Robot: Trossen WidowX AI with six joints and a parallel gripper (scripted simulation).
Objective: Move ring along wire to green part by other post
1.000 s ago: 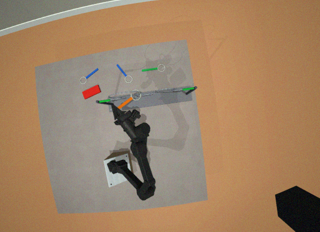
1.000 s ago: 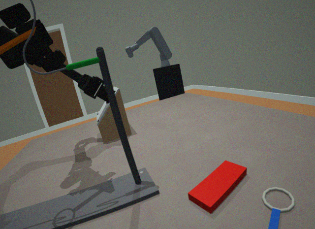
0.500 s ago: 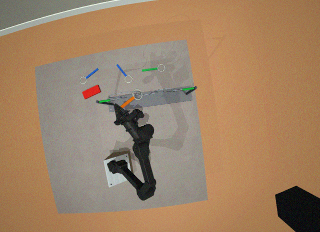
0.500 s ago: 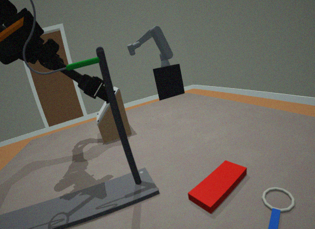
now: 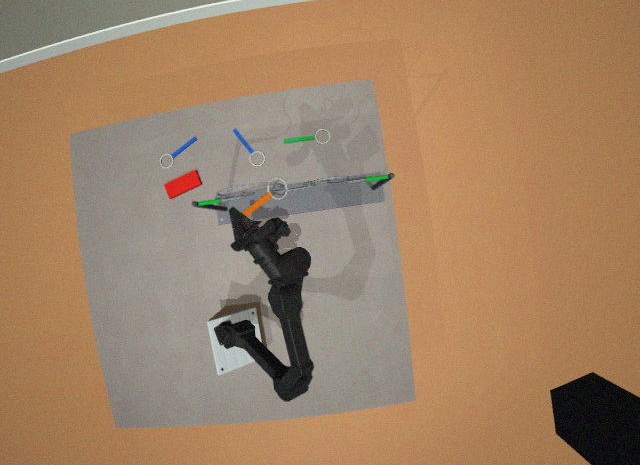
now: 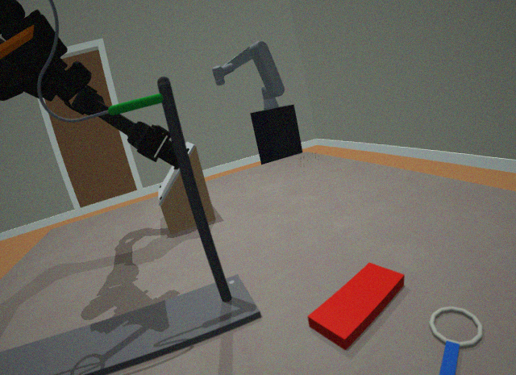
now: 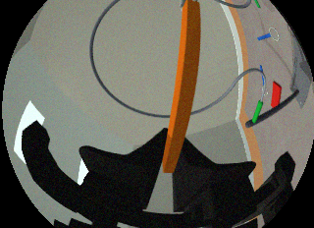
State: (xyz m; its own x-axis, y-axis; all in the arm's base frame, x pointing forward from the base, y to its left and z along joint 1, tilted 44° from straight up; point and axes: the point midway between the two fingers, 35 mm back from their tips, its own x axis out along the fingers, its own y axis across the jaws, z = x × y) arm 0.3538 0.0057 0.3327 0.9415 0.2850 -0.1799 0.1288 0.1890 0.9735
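My gripper (image 5: pixel 245 215) (image 7: pixel 170 133) is shut on the orange handle (image 5: pixel 257 204) (image 6: pixel 15 43) (image 7: pixel 185 81). The pale ring (image 5: pixel 277 178) is at the handle's far end, over the wire's middle stretch in the top view, nearer the left post (image 5: pixel 195 204) (image 6: pixel 193 192) than the right post (image 5: pixel 391 176). Whether the wire passes through it is too small to tell; the wrist view cuts it off. The grey wire (image 6: pixel 39 83) (image 7: pixel 91 46) curves in a large loop, crossing behind the handle in the wrist view. Green parts adjoin the left post (image 6: pixel 135 104) and right post.
A red block (image 5: pixel 183 184) (image 6: pixel 358 304) (image 7: pixel 276 94) lies left of the stand's base (image 5: pixel 330 202) (image 6: pixel 54 342). Two blue-handled rings and one green-handled ring lie behind the stand. The arm's white-topped pedestal (image 5: pixel 221 359) stands in front of it.
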